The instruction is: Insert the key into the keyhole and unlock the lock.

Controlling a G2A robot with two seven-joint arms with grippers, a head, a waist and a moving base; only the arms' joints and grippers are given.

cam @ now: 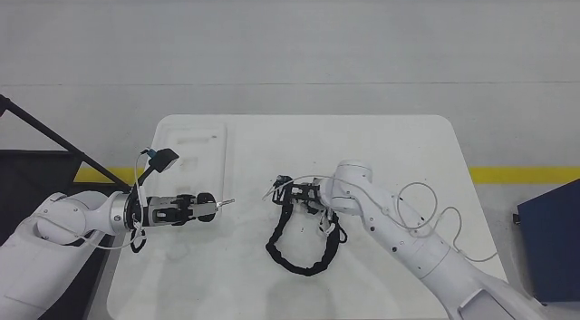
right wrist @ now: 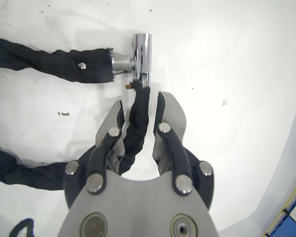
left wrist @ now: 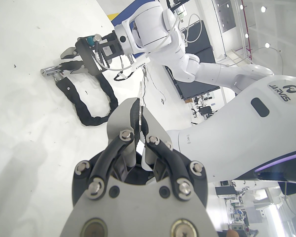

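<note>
Left claw: clenched on the key, with the bare blade projecting past the fingertips. It is held above the table, well apart from the lock. Right claw: released, with the jaws parted and straddling the chain just beside the lock body. One pad is close against the black sleeve and the other stands apart from it. Lock: a chrome cylinder lying on the table with both sleeved chain ends joined to it, so judged locked; the chain lies in a closed loop. Keyhole: not made out, and which end face carries it cannot be told. Progress, as judged: the key is in hand and pointed toward the lock, so that step is done. The chain is not yet gripped to steady the lock. Aligning the blade with the keyhole, inserting and turning are all left, which puts the task at an early stage. Count: claws, two; key, one; lock, one; chain, one; table, one.
</note>
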